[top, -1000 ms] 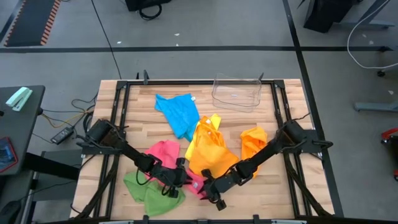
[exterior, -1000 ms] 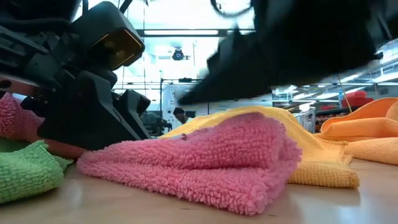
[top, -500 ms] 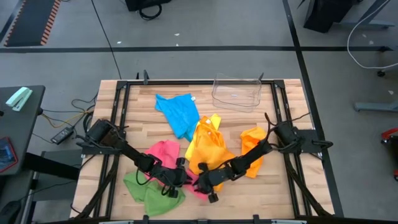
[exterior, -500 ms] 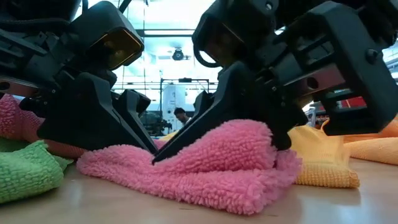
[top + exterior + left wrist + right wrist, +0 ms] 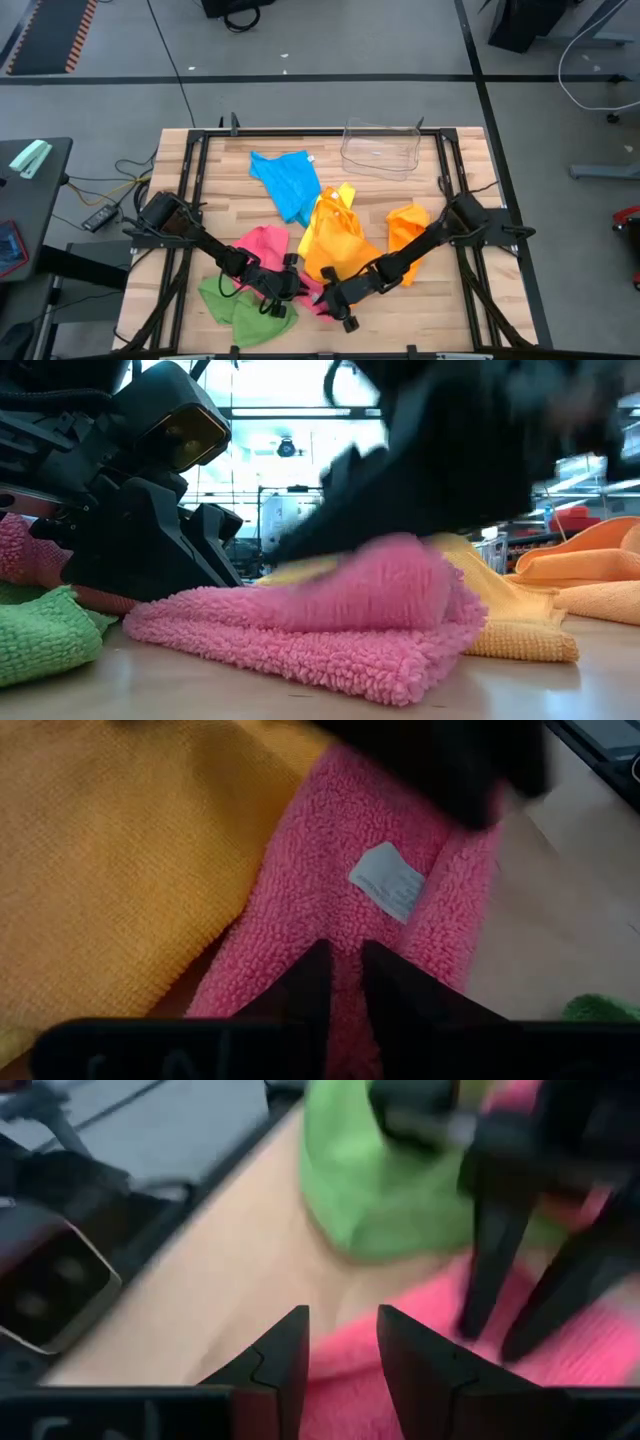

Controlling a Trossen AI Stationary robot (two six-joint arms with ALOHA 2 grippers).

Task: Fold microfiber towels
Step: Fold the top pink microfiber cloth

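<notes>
Both arms reach in low over the near middle of the table, meeting at the pink towel, which lies bunched and partly folded on the wood. The left gripper presses down on that towel with its fingers nearly together and only a thin gap between them; a fold of pink pile seems pinched there, though I cannot be certain. A small white label sits on the towel just beyond it. The right gripper hangs over the same towel from the other side, its fingers a little apart with nothing between them.

The green towel lies crumpled at the near left, touching the pink one. The yellow towel spreads across the middle, the orange towel just to its right, and the blue towel farther back. A clear plastic bin stands at the far edge.
</notes>
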